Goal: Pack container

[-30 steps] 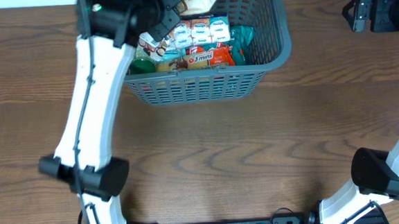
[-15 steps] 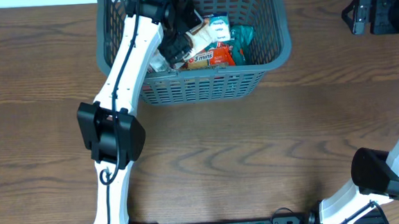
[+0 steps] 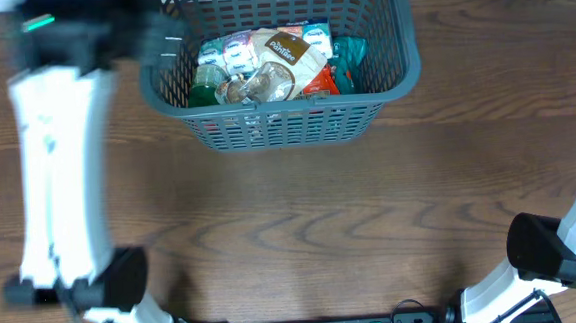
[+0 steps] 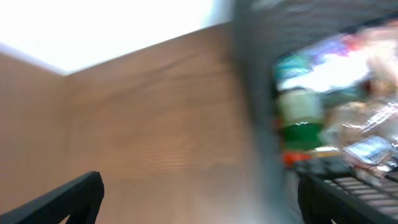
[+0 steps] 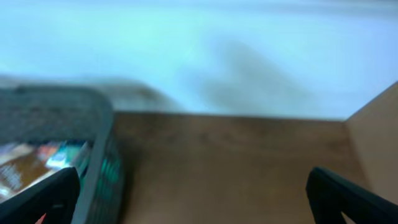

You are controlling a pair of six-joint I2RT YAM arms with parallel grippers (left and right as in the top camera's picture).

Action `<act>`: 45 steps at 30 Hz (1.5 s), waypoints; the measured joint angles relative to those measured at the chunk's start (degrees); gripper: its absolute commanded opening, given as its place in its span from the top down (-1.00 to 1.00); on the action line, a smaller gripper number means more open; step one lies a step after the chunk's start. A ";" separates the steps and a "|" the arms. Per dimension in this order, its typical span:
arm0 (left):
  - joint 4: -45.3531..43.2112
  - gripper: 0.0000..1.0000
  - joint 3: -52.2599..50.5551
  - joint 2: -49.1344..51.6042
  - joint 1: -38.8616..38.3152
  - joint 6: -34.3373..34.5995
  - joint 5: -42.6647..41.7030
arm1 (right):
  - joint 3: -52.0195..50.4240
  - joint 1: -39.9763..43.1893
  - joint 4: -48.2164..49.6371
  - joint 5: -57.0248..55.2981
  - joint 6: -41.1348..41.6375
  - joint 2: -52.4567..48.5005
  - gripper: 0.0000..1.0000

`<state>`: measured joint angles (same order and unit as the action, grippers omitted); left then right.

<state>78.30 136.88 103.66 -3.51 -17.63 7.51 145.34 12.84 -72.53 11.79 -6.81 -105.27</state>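
Overhead view: the container [image 3: 286,128] stands at the top centre of the frame on the wooden table [image 3: 302,226]. It holds a heap of snack packs. A brown pack [image 3: 283,50] lies on top near the middle, and a clear-wrapped pack [image 3: 259,83] sits just below it. A green item [image 3: 203,88] is at the left, an orange-red pack [image 3: 319,78] is right of centre, and a teal pack [image 3: 350,51] lies against the right wall.

The left arm [image 3: 56,176] is a blurred white streak down the left side of the frame, clear of the container.

In the left wrist view, the left end effector [image 4: 199,202] is spread wide with only table between its fingers, and the container is smeared along the right edge.

In the right wrist view, the right end effector [image 5: 196,202] is likewise spread and empty, with the container's corner at the left of the frame.
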 measured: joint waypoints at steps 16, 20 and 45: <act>-9.81 -0.97 -35.15 -19.78 7.41 7.30 -3.26 | -6.45 -9.55 -11.87 -11.89 7.91 0.26 -0.98; -19.56 -0.97 -52.65 -29.11 7.43 6.71 -5.79 | -16.11 -14.49 -7.23 -15.23 9.46 2.43 -0.98; -45.57 -0.97 -99.58 -66.27 7.37 3.67 -8.66 | -100.50 -26.32 33.09 -22.25 16.90 50.27 -0.98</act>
<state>32.73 37.30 37.39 3.86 -13.96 -1.15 44.84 -13.47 -39.44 -10.46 10.09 -55.00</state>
